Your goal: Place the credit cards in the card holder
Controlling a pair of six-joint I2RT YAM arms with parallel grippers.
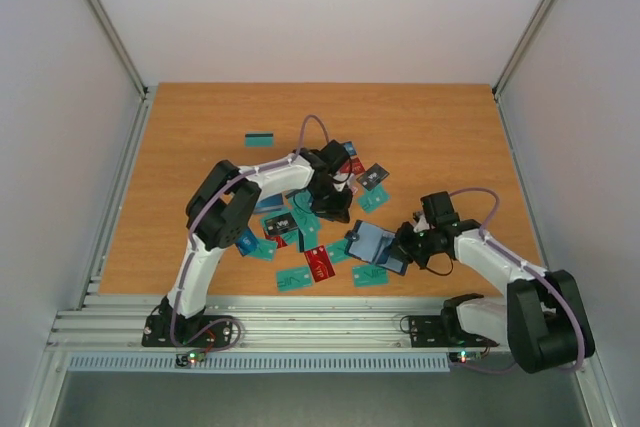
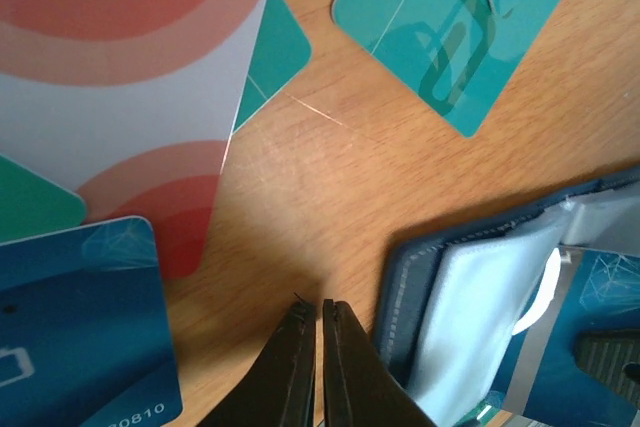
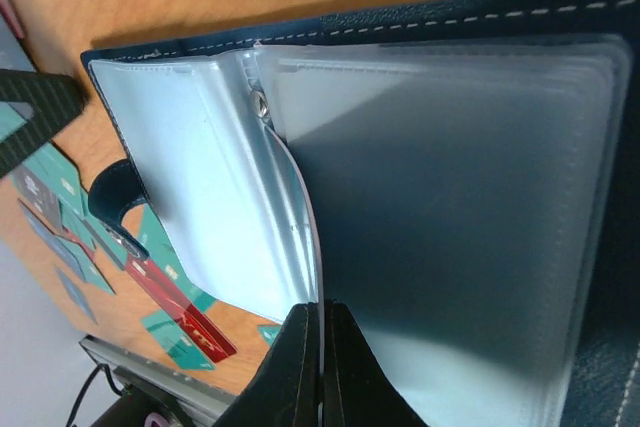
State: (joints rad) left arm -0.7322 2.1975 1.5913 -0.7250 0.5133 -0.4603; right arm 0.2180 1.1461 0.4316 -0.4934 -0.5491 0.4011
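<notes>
Seeing credit cards strewn flat over mid desk, teal, blue, red, black, some overlapping; lone teal card apart toward far side. Reaching left arm over the pile, holding left jaws shut on nothing, tips low over bare wood between blue card, red-and-grey card and card holder. Finding card holder spread open on desk just right of pile, clear sleeves up. Pinching clear sleeve edge with right jaws, closed tight on it.
</notes>
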